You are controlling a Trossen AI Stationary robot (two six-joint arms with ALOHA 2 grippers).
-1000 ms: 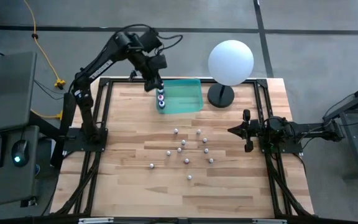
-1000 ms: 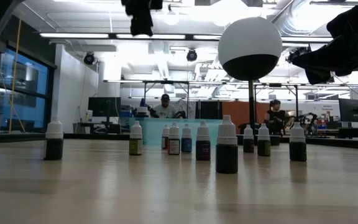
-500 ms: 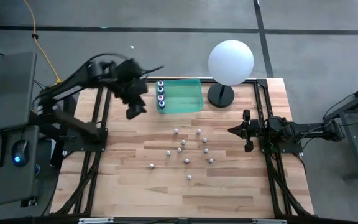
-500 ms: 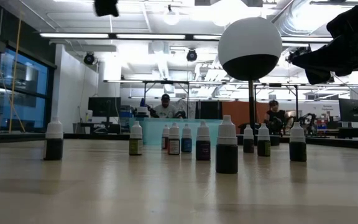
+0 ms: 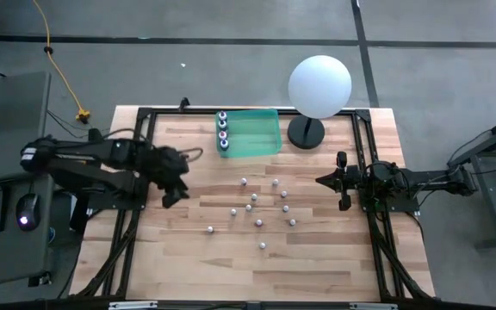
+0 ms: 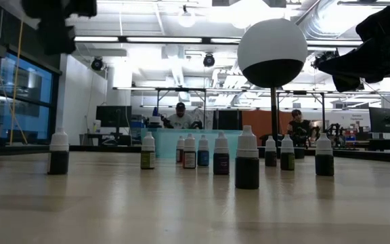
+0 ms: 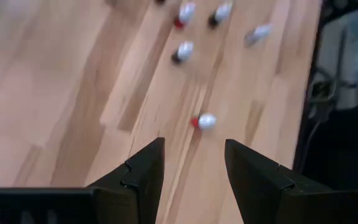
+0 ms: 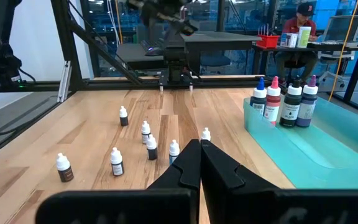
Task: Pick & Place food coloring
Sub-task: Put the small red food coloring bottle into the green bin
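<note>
The left gripper (image 5: 177,185) hovered over the table's (image 5: 179,258) left side, fingers (image 7: 143,168) parted, nothing between them. Four larger bottles (image 5: 223,129) stood in the teal tray (image 5: 261,138) at the back; small bottles (image 5: 261,207) stood scattered mid-table. The right gripper (image 5: 341,181) waited at the right edge, fingers pressed together, empty.
</note>
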